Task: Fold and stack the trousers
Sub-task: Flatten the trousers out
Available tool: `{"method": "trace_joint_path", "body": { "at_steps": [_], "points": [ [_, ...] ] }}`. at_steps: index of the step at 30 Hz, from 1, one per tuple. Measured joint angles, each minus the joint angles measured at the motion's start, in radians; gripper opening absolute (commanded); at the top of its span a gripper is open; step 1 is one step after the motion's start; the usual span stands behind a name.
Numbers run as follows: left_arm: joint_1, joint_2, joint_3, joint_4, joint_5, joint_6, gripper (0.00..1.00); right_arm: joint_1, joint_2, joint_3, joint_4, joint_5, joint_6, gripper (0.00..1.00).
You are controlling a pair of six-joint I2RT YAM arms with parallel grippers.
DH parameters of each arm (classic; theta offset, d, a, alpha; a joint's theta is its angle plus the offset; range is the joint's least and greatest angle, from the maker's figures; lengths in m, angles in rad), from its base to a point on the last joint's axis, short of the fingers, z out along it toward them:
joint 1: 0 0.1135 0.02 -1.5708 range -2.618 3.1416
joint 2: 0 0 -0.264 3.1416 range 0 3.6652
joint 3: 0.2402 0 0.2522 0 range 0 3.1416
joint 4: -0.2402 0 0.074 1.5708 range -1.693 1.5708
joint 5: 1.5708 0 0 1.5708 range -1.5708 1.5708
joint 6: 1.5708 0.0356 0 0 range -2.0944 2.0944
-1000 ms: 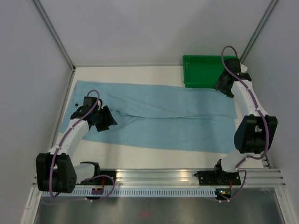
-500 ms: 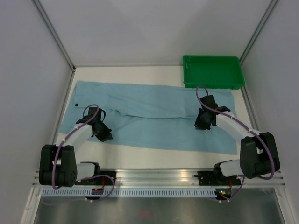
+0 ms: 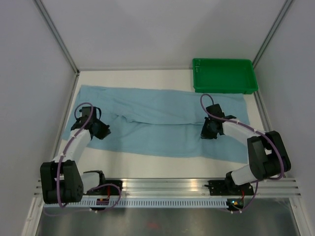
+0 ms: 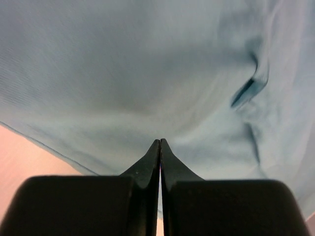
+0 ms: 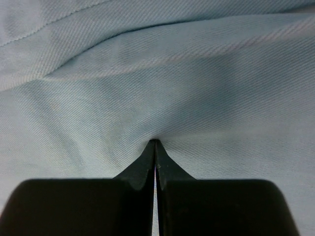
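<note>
Left hand [image 3: 101,131] sits low over the near-left part of the trousers [image 3: 162,129], its arm reaching up from the base along the left edge of the surface [image 3: 147,76]. Its fingers are clenched together, the tips just above the cloth close to the near edge; whether any cloth is caught between them cannot be told from the wrist view. The right hand [image 3: 207,130] reaches in from the right with the forearm lying low over the near leg. It is clenched too, and in its wrist view creases run into the closed tips, so it is pinching a small fold of the trousers.

Both wrist views are filled with cloth, but for a strip of bare surface in the left one. The left arm and its cable cover part of the waist end. A dark slit beside the left hand's tips is blurred, and what it is cannot be made out.

Light sky-blue and soft, the trousers lie spread across the surface, waist to the left, the two legs side by side running right. Their far right corner ends just beside the green tray [image 3: 198,73].
</note>
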Motion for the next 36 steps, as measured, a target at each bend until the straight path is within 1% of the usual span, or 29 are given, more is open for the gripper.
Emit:
{"method": "trace_joint_path", "body": {
  "at_steps": [2, 5, 9, 13, 19, 22, 28, 31, 34, 36],
  "points": [
    [0.068, 0.020, 0.034, 0.000, -0.007, 0.009, 0.02, -0.001, 0.000, -0.006, 0.019, -0.011, -0.002, 0.00],
    [0.137, 0.058, 0.051, 0.006, -0.014, 0.015, 0.02, -0.001, -0.027, -0.039, 0.060, -0.018, -0.001, 0.00],
    [0.209, 0.095, 0.017, 0.019, -0.015, 0.014, 0.02, -0.001, -0.076, -0.091, 0.106, -0.017, 0.005, 0.00],
    [0.253, 0.117, -0.026, 0.020, -0.026, 0.003, 0.02, 0.000, -0.097, -0.108, 0.101, -0.016, 0.010, 0.00],
    [0.278, 0.111, -0.067, 0.026, -0.019, -0.024, 0.02, 0.000, -0.085, -0.079, 0.041, 0.000, 0.015, 0.00],
    [0.278, 0.080, -0.087, 0.019, -0.020, -0.026, 0.02, 0.002, -0.090, -0.073, 0.002, 0.016, 0.014, 0.00],
    [0.278, -0.047, -0.142, -0.058, -0.048, -0.022, 0.02, 0.007, -0.108, -0.073, -0.059, 0.039, 0.016, 0.00],
    [0.278, -0.081, -0.154, -0.079, -0.050, -0.013, 0.02, 0.006, -0.115, -0.079, -0.064, 0.039, 0.027, 0.00],
    [0.278, -0.097, -0.149, -0.102, -0.027, 0.010, 0.02, 0.007, -0.137, -0.089, -0.085, 0.039, 0.034, 0.00],
    [0.278, -0.113, -0.112, -0.154, -0.007, 0.040, 0.02, 0.006, -0.159, -0.089, -0.132, 0.040, 0.033, 0.00]
  ]
}}
